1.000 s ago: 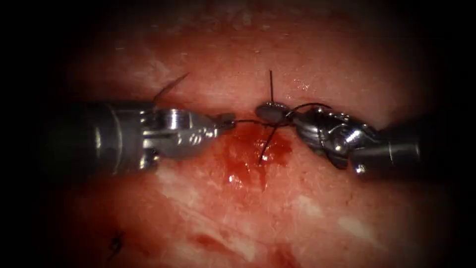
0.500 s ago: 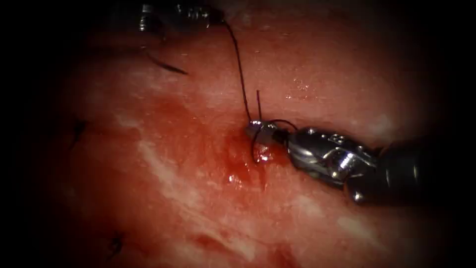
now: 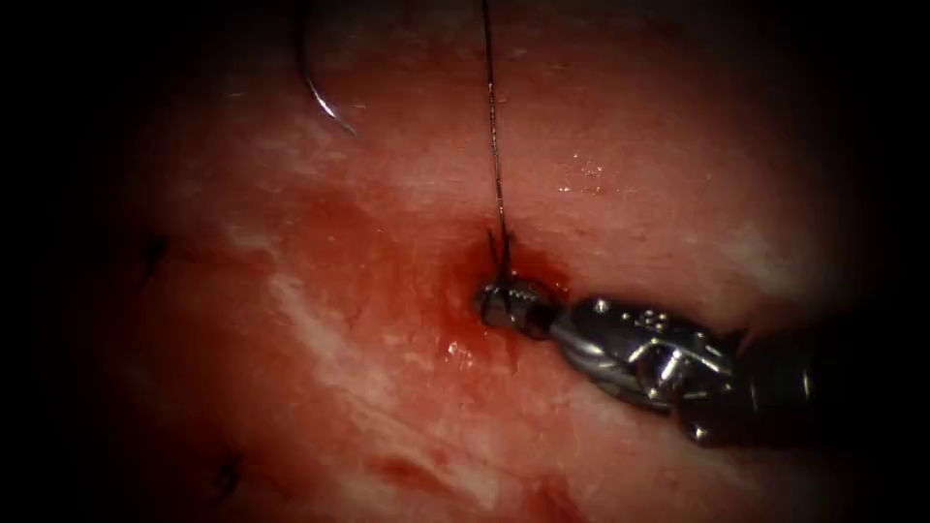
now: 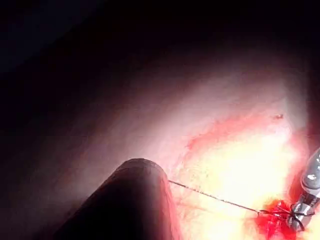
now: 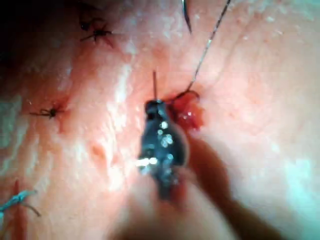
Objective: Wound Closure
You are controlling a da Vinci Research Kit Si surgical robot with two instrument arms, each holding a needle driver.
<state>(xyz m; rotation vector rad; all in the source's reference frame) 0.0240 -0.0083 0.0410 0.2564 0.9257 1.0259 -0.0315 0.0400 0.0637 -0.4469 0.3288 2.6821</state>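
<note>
Since a second ago the left tool has left the endoscope view upward, drawing the thread (image 3: 495, 145) taut from the cut (image 3: 504, 281). The right tool (image 3: 513, 305) sits at the cut, jaws clamped on the short thread end. The needle (image 3: 320, 92) hangs free above, left of the cut.

Left wrist view: thread (image 4: 215, 197) runs toward the right tool (image 4: 300, 217); left jaws untellable.

Right wrist view: the jaws (image 5: 156, 107) point at the cut.

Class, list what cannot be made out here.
Needle: free of the tissue, its upper part cut off by the endoscope view's top edge.
Thread: leaves by that edge; left wrist view, its end hidden behind the left tool.
Right tool, shut on thread: windings around it too small.
</note>
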